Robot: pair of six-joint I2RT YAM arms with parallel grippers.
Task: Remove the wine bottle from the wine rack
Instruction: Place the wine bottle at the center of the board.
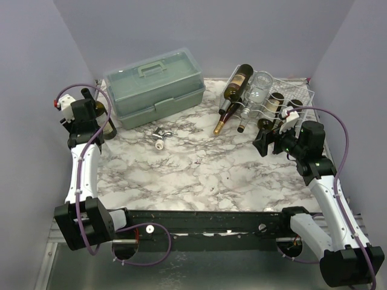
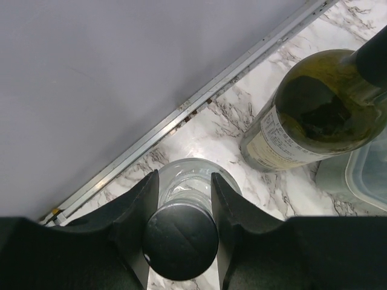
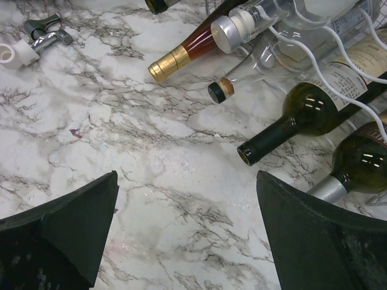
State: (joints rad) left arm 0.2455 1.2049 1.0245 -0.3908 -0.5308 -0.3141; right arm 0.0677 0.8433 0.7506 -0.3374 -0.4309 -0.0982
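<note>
The left gripper (image 2: 184,187) is opening around the neck of a clear bottle (image 2: 180,241), upright at the table's (image 1: 199,175) left edge, just beside a green bottle (image 2: 314,115). The right gripper (image 3: 186,178) hovers with its jaws wide apart near the rack (image 1: 311,95) in the far right corner.

From above, I can't make out my left gripper (image 2: 184,181) under its own body. Its fingers (image 2: 136,211) and a black cap (image 2: 180,244) cover most of the clear bottle (image 2: 190,178). The green bottle (image 2: 314,115) and the toolbox (image 3: 300,47) run off-frame.
</note>
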